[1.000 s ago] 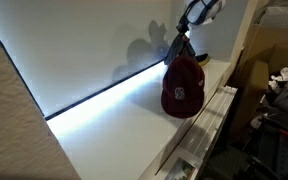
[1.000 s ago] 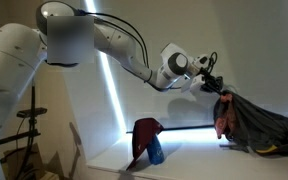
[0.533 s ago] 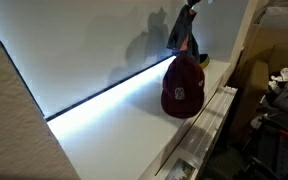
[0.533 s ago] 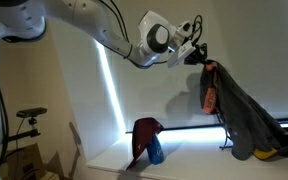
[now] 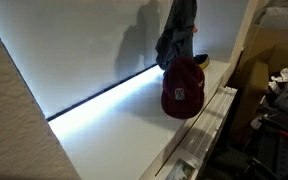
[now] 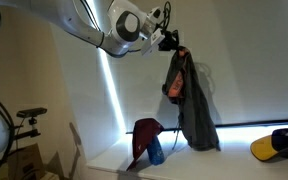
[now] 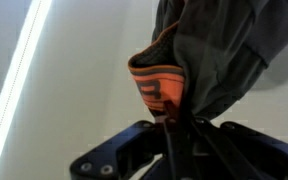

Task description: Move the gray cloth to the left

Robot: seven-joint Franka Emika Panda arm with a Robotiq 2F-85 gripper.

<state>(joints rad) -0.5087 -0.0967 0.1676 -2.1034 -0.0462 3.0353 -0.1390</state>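
Soft, matt gray cloth (image 6: 196, 115) above a smooth table (image 5: 114, 135).

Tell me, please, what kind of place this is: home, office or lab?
Probably a lab or workroom, not a kitchen: a white table against a plain wall with a light strip, a cardboard box beside it, and a maroon cap on it.

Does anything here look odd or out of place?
The gray cloth is not lying down: it dangles limp from the gripper, pinched at its top, with an orange patch showing. Nearby, a maroon cap stands propped up rather than flat.
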